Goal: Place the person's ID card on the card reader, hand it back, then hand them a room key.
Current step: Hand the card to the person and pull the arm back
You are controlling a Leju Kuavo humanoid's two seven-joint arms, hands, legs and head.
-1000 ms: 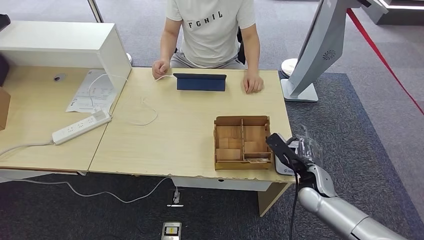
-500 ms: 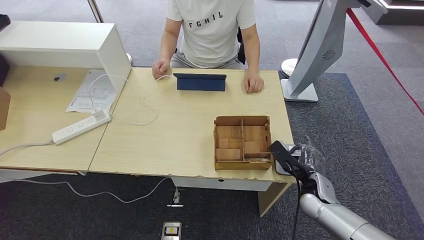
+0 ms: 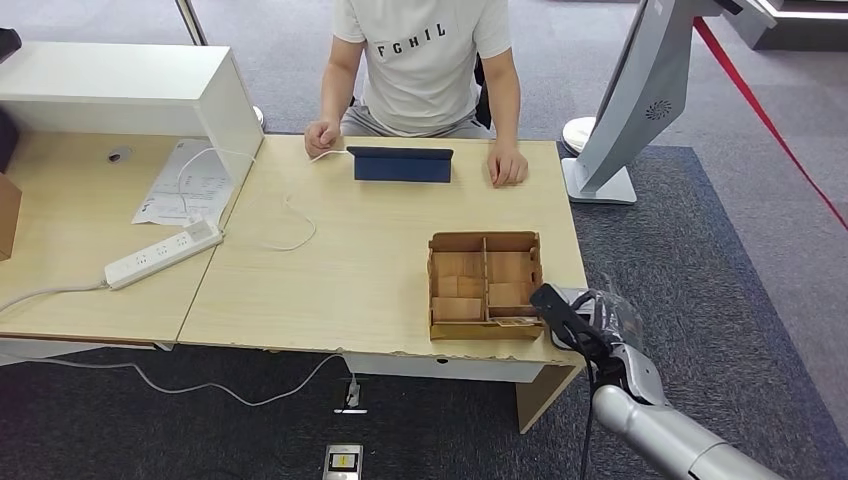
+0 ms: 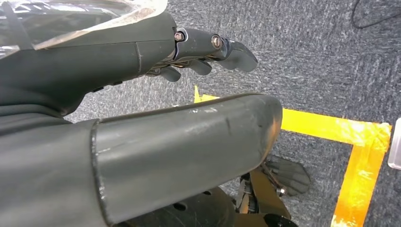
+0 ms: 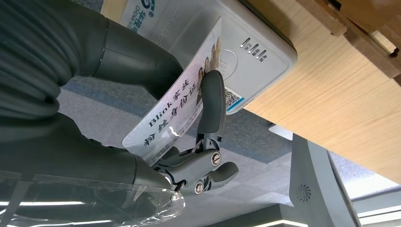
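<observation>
1. Our right hand (image 5: 189, 123) pinches the ID card (image 5: 177, 111) between thumb and a finger; the card lies tilted over the white card reader (image 5: 246, 52), its far end at the reader's top face.
2. Our left hand (image 4: 142, 94) hangs over grey carpet, fingers loosely extended, holding nothing.
3. The reader (image 3: 572, 318) sits at the table's (image 3: 350, 260) near right corner, just beside a wooden divided box (image 3: 486, 284).
4. Farther off, a blue tablet (image 3: 400, 164) stands before the seated person (image 3: 425, 60).

The right hand (image 3: 572, 322) reaches over the card reader (image 3: 578, 305) at the table (image 3: 380, 250) edge; a person (image 3: 425, 60) sits opposite.
</observation>
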